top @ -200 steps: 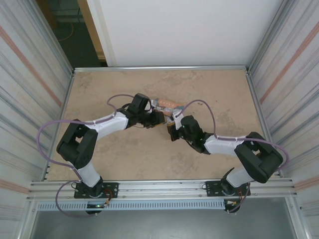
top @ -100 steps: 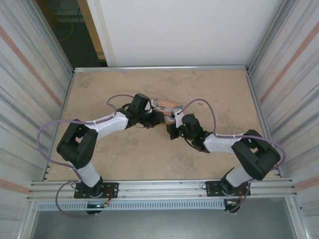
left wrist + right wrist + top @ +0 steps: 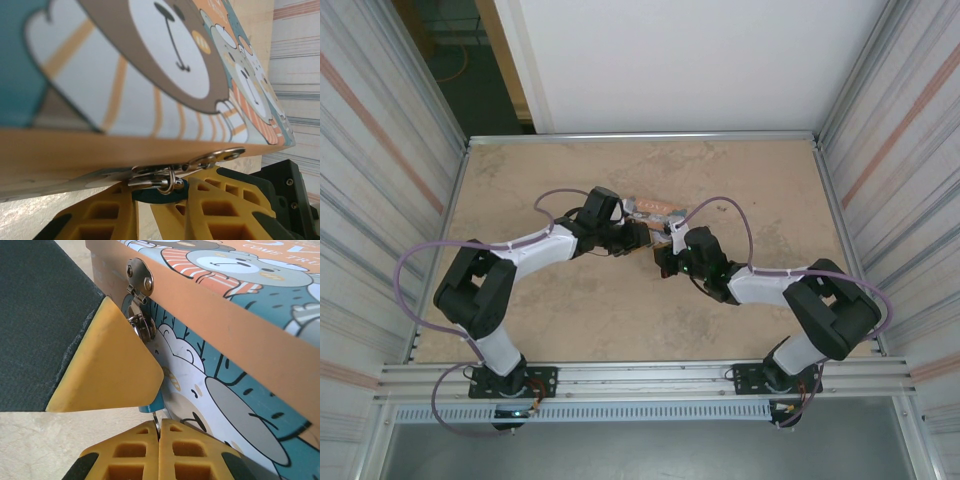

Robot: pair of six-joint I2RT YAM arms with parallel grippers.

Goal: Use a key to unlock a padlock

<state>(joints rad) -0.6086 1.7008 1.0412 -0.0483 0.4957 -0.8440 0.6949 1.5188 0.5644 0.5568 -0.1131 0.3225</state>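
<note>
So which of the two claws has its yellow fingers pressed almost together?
The right gripper: its fingers meet on a thin silvery sliver, likely the key. The left gripper has its fingers wider apart, with the teal padlock between them.

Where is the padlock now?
In the right wrist view, the padlock hangs below the silver hasp on the picture box's front, left of centre; only its blue lower edge shows.

The 2 arms, left arm [image 3: 535, 250] at lower left and right arm [image 3: 760, 288] at lower right of the overhead frame, had white link shells, bulky black joints and a looping purple cable [image 3: 460, 243] each. The left gripper [image 3: 160, 190] and right gripper [image 3: 158, 426] had yellow fingers [image 3: 190, 455] with recessed cells; black housing bore small screws [image 3: 289, 182].
</note>
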